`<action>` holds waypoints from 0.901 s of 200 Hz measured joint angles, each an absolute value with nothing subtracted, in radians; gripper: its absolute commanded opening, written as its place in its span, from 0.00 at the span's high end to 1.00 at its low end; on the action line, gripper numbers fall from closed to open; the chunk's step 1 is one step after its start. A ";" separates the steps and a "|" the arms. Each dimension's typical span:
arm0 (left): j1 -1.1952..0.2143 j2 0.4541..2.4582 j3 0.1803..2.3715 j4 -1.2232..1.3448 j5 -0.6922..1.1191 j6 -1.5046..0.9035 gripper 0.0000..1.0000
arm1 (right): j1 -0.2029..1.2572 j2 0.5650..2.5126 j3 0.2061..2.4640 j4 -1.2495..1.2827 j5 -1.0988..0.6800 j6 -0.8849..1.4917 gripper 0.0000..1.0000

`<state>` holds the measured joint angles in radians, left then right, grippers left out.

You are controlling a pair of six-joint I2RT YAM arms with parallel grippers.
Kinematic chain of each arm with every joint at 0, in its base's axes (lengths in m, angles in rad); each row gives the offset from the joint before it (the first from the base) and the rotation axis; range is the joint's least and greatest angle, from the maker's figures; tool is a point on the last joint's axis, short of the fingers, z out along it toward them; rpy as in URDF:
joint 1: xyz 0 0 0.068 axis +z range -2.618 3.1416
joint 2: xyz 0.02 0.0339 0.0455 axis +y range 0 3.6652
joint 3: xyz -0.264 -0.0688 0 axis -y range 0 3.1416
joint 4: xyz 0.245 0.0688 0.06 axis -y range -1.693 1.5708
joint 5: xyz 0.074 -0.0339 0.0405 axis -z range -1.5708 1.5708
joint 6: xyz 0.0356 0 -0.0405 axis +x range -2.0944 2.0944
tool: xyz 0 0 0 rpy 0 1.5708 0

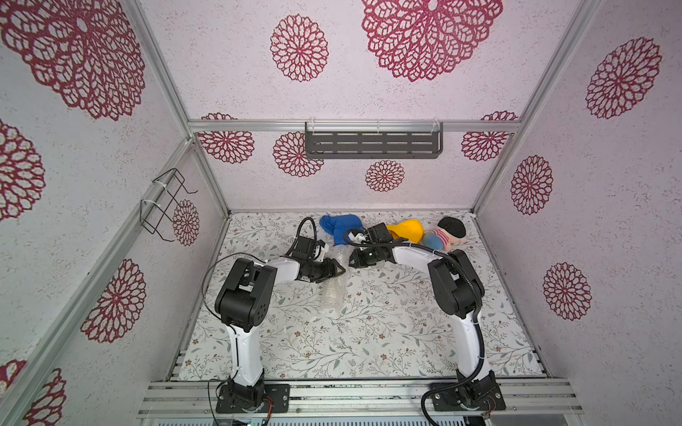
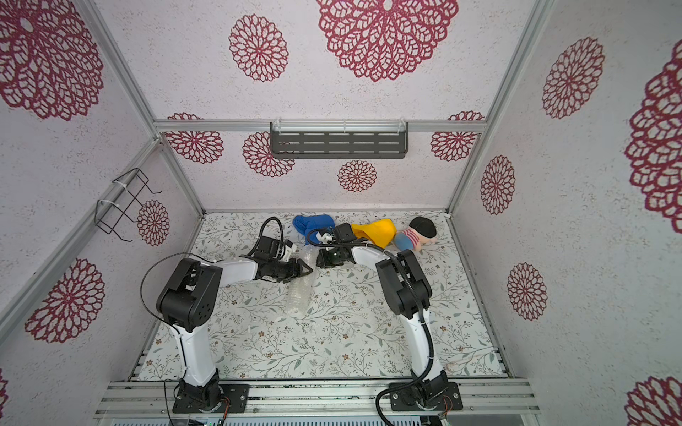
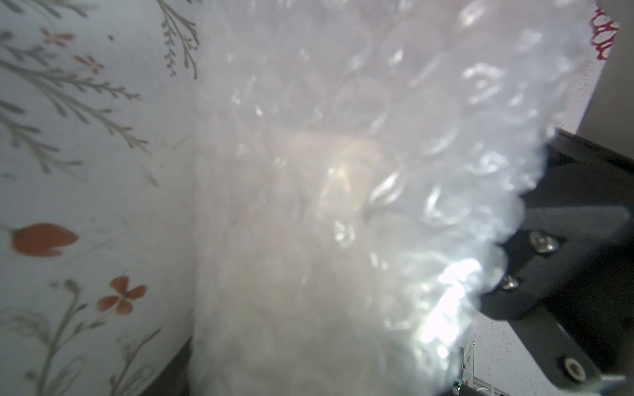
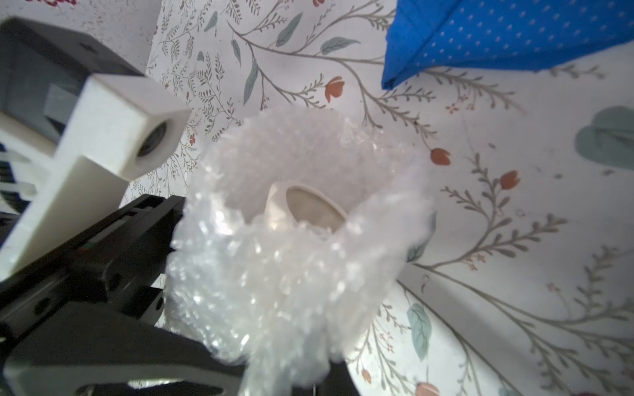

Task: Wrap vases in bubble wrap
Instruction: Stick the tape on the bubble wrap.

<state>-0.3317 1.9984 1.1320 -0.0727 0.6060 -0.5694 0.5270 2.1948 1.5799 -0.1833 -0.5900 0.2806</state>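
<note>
The left gripper (image 1: 340, 270) was clamped on the far end of the bubble wrap (image 1: 329, 293), its arm elbowed up and reaching right; the right gripper (image 1: 353, 261), reaching left, pinched the same end. We saw the vase (image 4: 310, 207) inside the roll, lying left of centre on the table (image 1: 387, 332)

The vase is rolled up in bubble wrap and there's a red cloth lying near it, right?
Almost. The cloth near it is blue, not red, as the right wrist view shows. The vase is indeed rolled up in the bubble wrap.
</note>
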 measured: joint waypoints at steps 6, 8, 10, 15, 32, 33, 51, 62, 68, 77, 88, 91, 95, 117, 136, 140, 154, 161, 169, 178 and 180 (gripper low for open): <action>-0.332 1.998 1.132 -0.073 0.606 -0.569 1.00 | 0.527 2.192 1.572 -0.183 -0.577 0.280 0.94; -0.332 1.998 1.132 -0.072 0.606 -0.568 1.00 | 0.527 2.191 1.569 -0.183 -0.572 0.279 0.94; -0.332 1.998 1.132 -0.072 0.606 -0.568 1.00 | 0.527 2.190 1.565 -0.183 -0.570 0.279 0.94; -0.334 1.998 1.132 -0.072 0.606 -0.567 1.00 | 0.527 2.186 1.556 -0.183 -0.554 0.278 0.94; -0.338 1.998 1.132 -0.072 0.607 -0.565 1.00 | 0.531 2.174 1.514 -0.187 -0.491 0.273 0.94; -0.338 1.998 1.132 -0.072 0.607 -0.564 1.00 | 0.531 2.173 1.511 -0.187 -0.488 0.273 0.94; -0.342 1.998 1.132 -0.072 0.607 -0.564 1.00 | 0.533 2.162 1.464 -0.183 -0.440 0.277 0.93; -0.344 1.998 1.132 -0.072 0.608 -0.564 1.00 | 0.534 2.150 1.448 -0.173 -0.422 0.282 0.93; -0.344 1.998 1.132 -0.072 0.608 -0.564 1.00 | 0.535 2.144 1.442 -0.171 -0.417 0.284 0.93; -0.344 1.998 1.132 -0.072 0.609 -0.564 1.00 | 0.536 2.137 1.435 -0.166 -0.413 0.290 0.93; -0.344 1.998 1.132 -0.072 0.609 -0.564 1.00 | 0.540 2.135 1.432 -0.154 -0.412 0.301 0.93; -0.344 1.998 1.132 -0.072 0.609 -0.564 1.00 | 0.541 2.135 1.432 -0.149 -0.412 0.304 0.93; -0.344 1.998 1.132 -0.072 0.609 -0.564 1.00 | 0.544 2.135 1.432 -0.144 -0.413 0.309 0.94; -0.344 1.998 1.132 -0.072 0.609 -0.564 1.00 | 0.562 2.135 1.434 -0.119 -0.426 0.341 0.95; -0.344 1.998 1.132 -0.073 0.608 -0.565 1.00 | 0.583 2.135 1.442 -0.109 -0.432 0.365 0.95; -0.342 1.998 1.132 -0.075 0.608 -0.566 1.00 | 0.585 2.135 1.444 -0.110 -0.428 0.369 0.95; -0.340 1.998 1.132 -0.075 0.610 -0.567 1.00 | 0.588 2.136 1.450 -0.116 -0.422 0.378 0.95; -0.340 1.998 1.132 -0.075 0.610 -0.567 1.00 | 0.588 2.136 1.453 -0.123 -0.420 0.379 0.95; -0.340 1.998 1.132 -0.074 0.610 -0.567 1.00 | 0.588 2.136 1.459 -0.133 -0.414 0.378 0.95; -0.340 1.998 1.132 -0.074 0.610 -0.567 1.00 | 0.590 2.136 1.462 -0.141 -0.405 0.375 0.95; -0.340 1.998 1.132 -0.074 0.610 -0.567 1.00 | 0.590 2.136 1.462 -0.144 -0.402 0.373 0.95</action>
